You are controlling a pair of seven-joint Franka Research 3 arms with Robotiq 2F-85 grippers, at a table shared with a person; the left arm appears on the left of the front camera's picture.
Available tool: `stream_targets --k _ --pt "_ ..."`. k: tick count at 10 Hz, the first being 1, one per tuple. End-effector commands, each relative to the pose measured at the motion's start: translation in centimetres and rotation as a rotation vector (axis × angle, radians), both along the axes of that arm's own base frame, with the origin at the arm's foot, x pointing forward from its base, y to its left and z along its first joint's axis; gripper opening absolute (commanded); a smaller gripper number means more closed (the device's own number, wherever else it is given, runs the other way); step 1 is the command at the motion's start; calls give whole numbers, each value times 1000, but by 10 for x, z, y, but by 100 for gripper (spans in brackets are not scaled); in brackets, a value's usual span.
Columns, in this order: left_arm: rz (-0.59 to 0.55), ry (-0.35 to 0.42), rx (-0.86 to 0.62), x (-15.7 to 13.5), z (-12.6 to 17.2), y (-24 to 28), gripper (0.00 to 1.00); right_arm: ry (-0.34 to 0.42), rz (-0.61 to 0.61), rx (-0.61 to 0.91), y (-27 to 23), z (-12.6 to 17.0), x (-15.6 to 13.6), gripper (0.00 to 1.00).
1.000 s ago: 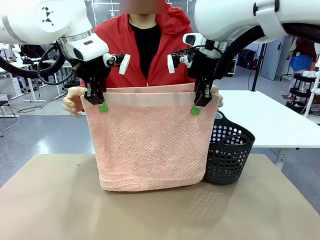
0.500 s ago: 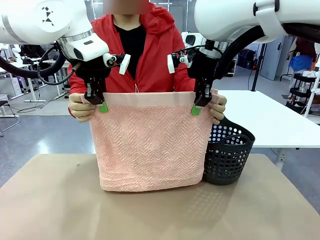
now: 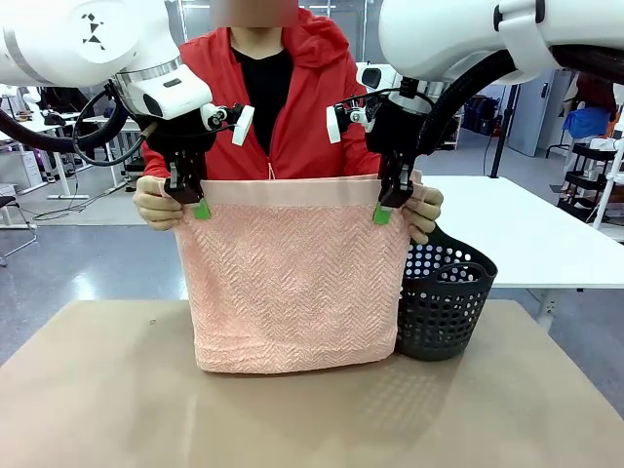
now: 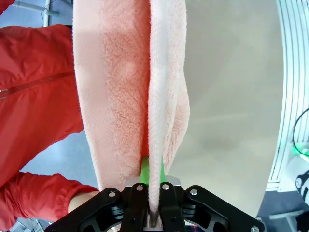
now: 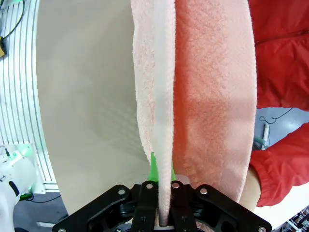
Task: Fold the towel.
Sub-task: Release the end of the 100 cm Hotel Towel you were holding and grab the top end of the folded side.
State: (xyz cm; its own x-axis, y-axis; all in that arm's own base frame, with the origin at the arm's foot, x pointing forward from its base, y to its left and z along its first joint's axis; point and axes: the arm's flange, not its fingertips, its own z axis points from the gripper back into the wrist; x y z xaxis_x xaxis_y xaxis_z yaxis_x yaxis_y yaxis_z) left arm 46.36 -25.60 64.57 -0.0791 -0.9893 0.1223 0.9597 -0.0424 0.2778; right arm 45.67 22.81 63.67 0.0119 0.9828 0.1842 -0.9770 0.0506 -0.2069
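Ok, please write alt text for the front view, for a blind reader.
The left gripper and right gripper hold a salmon-pink towel upright by its top corners, its lower edge on the brown table. A person in a red jacket behind it holds it near the same corners; a black basket stands to its right.

The towel (image 3: 292,283) hides the black basket's (image 3: 450,302) left side and part of the person's hands (image 3: 153,203). Both wrist views cut off its far end.
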Motion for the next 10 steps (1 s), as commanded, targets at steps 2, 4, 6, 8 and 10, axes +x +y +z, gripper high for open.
stream_targets --k 2,4,6,8,10 --pt "-18 -12 -19 -1 3 3 43 -9 1 15 0 1 0 33" --pt "23 -84 -31 -8 14 7 82 -59 -22 23 -3 10 -7 66" --pt "22 -191 -66 -28 34 12 100 -162 -27 45 -9 29 -24 99" --pt "16 -265 -104 -47 50 22 100 -254 -13 57 -14 45 -44 100" --pt "34 -314 -96 -52 53 25 93 -301 -13 35 -15 50 -49 89"
